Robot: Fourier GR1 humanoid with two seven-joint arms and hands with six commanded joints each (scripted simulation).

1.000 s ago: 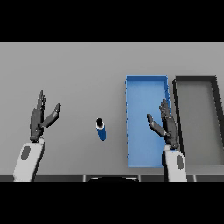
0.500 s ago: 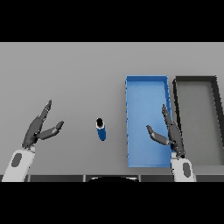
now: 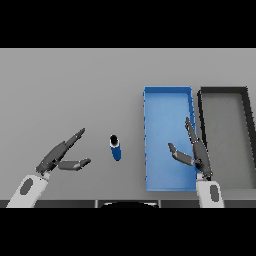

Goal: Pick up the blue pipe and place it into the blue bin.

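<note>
The blue pipe [image 3: 116, 148], short with a dark open end, stands upright on the grey table a little left of the blue bin [image 3: 168, 100]. My left hand [image 3: 60, 156] hovers open to the pipe's left, fingers pointing toward it, with a clear gap between them. Over the bin's right side near its front my right hand [image 3: 194, 154] is open, fingers straight and thumb spread. Nothing is held by either hand.
A dark grey bin [image 3: 224, 93] stands directly right of the blue bin, their walls nearly touching. Grey table surface stretches to the left and behind the pipe.
My left hand has dropped lower and turned so its fingers point right toward the pipe. My right hand has shifted slightly right and lower over the blue bin. The pipe has not moved.
</note>
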